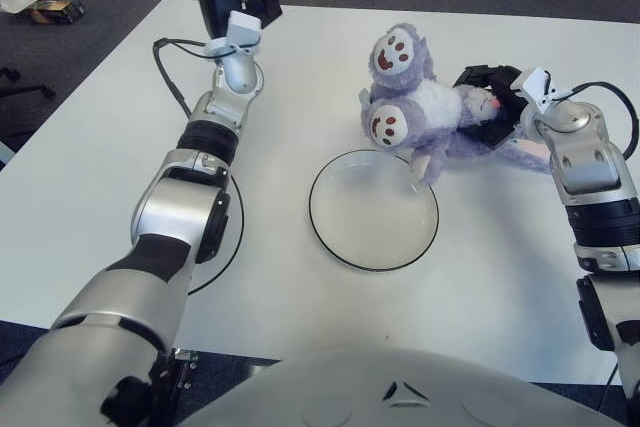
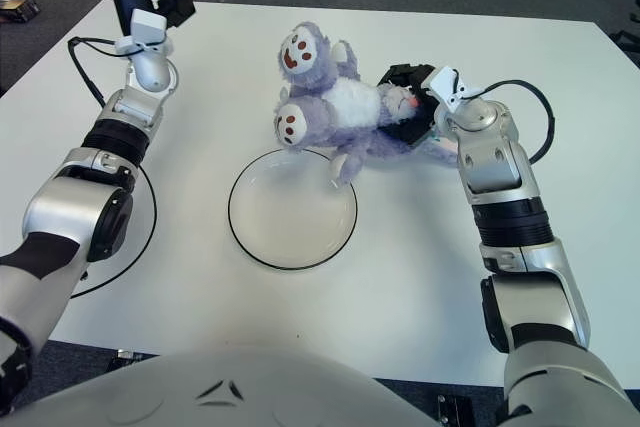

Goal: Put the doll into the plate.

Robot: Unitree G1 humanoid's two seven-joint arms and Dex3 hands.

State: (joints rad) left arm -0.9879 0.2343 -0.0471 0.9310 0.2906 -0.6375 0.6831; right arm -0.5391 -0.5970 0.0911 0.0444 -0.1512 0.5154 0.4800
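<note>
Right hand (image 2: 412, 105) fingers look clamped on the doll (image 2: 335, 107); carry it fully over the plate (image 2: 292, 209) before releasing.

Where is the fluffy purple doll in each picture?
Left eye view: the doll is right of centre, just above the plate's upper right rim, held by the right hand.
Right eye view: the doll sits near the middle, again above the plate's upper right rim.
Shared landmark: the round plate with its dark rim.
</note>
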